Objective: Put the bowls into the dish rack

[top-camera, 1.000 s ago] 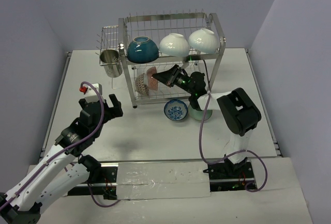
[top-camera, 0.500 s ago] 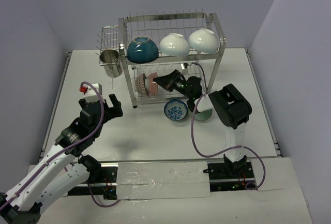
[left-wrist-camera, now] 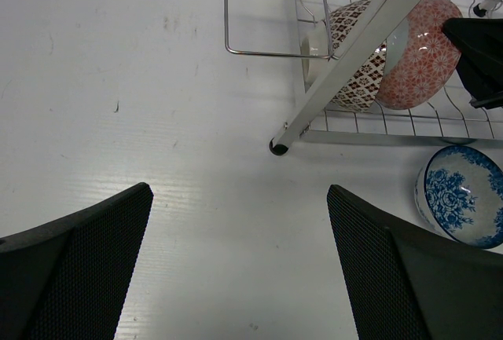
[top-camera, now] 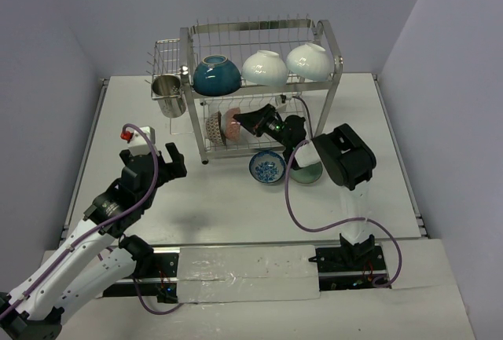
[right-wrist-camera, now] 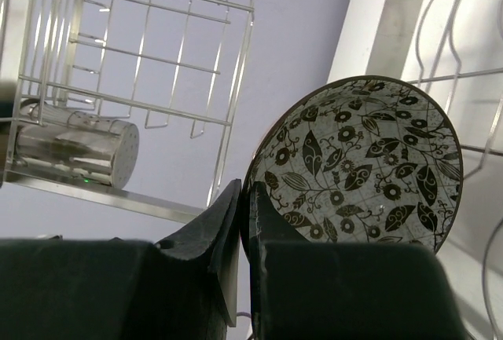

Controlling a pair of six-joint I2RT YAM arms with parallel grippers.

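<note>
White table (top-camera: 236,199); bowl (right-wrist-camera: 354,159) in R pincer (right-wrist-camera: 244,199)

High rear overview, two close wrist views (all sharing the dish rack (top-camera: 191,112))

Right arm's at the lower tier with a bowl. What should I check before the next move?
1. Right gripper shut on pink bowl's rim: ok.
2. Pink bowl inside dish rack's lower tier, beside brown-patterned bowl: ok.
3. Pink bowl seated, safe to release: cannot tell.
4. Left gripper open, apart from the rack: ok.
5. All bowls loaded: not ok; blue-white bowl and pale green bowl sit on the table.
</note>
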